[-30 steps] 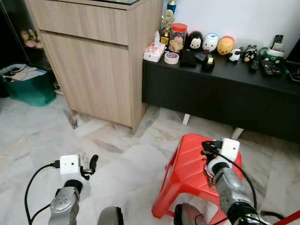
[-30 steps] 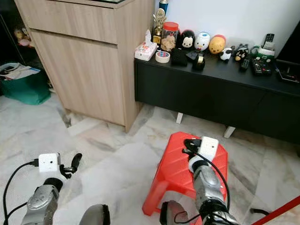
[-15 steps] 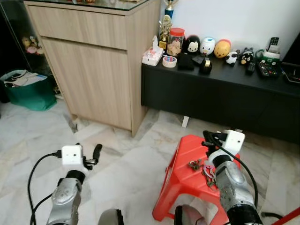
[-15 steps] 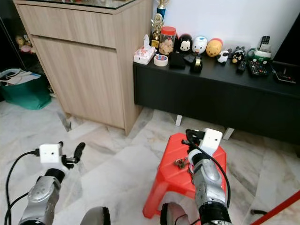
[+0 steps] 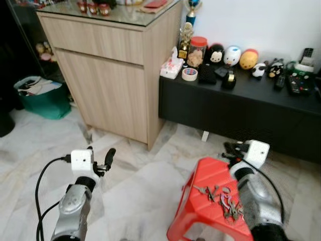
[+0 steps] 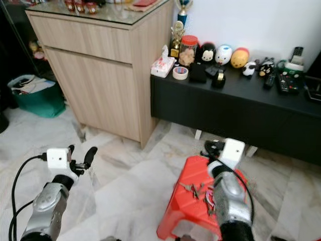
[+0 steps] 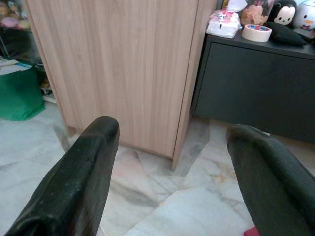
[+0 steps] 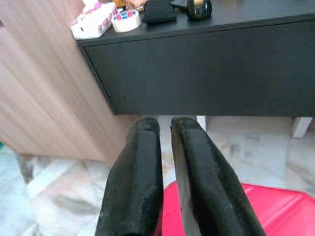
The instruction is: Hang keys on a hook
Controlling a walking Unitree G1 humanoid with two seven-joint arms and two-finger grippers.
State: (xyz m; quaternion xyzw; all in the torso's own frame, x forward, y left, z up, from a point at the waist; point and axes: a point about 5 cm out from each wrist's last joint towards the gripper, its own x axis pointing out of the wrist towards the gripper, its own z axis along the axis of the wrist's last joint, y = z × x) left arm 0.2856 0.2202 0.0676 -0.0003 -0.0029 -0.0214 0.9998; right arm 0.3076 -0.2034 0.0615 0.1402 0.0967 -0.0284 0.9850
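Open marble floor [image 5: 135, 175] between wooden cabinet [image 5: 115, 75] and red stool [image 5: 210, 211].

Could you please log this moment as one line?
keys: on red stool | right gripper: shut, empty, above stool | left gripper: open, idle

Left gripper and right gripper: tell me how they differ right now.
The left gripper has its fingers spread wide, while the right gripper has its fingers nearly closed with nothing between them. The left gripper hangs over bare marble floor; the right gripper is over the red stool where the keys lie. Both point toward the furniture ahead.
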